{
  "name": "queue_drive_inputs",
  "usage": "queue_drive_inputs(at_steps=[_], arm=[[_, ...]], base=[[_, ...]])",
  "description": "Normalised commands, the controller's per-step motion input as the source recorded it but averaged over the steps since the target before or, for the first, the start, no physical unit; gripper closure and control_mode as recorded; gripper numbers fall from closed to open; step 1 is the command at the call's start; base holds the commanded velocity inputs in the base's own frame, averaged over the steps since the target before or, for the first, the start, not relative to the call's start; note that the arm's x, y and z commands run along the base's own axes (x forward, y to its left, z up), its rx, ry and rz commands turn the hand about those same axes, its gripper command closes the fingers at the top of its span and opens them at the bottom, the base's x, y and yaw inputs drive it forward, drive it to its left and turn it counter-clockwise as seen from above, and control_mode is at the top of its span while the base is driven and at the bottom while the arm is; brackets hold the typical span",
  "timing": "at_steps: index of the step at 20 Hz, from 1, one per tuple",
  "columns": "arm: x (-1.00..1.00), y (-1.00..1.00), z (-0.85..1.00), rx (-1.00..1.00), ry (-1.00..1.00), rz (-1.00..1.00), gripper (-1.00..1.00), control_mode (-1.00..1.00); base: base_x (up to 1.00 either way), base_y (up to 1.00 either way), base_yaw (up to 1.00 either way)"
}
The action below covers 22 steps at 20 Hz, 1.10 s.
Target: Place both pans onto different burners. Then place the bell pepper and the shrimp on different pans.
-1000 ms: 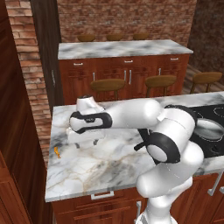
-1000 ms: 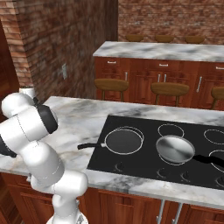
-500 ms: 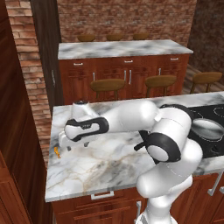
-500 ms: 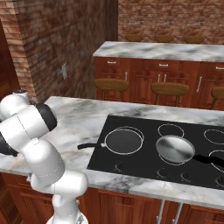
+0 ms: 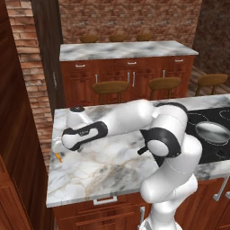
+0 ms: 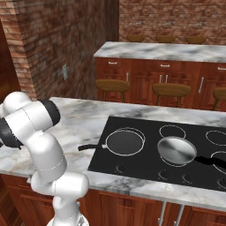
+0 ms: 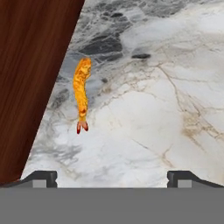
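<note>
The claw [image 7: 112, 177] hangs released, tips wide apart, over bare marble table [image 7: 166, 109]; the thin orange curved shrimp [image 7: 81, 94] lies near its brown wooden edge wall [image 7: 30, 70].

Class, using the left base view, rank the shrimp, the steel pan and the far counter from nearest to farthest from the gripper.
1. The shrimp, at the marble counter's left edge, just below the gripper.
2. The steel pan, on the cooktop at the right.
3. The far counter, across the room behind the stools.
</note>
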Motion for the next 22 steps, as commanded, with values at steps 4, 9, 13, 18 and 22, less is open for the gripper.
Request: queue_drive_inputs(at_steps=[4, 9, 13, 18, 22], arm=[[0.43, 0.18, 0.00, 0.00, -0.03, 0.00, -1.00, -1.00], [0.12, 0.31, -0.14, -0.01, -0.01, 0.00, -1.00, -1.00], [0.00, 0.36, -0.20, -0.01, 0.00, 0.00, -1.00, -1.00], [0.04, 0.21, -0.11, 0.00, 0.00, 0.00, -1.00, -1.00], [0.11, 0.03, -0.03, 0.00, 0.00, 0.00, -1.00, -1.00]], base=[[0.00, 0.00, 0.00], [0.00, 0.00, 0.00], [0.00, 0.00, 0.00], [0.00, 0.00, 0.00], [0.00, 0.00, 0.00]])
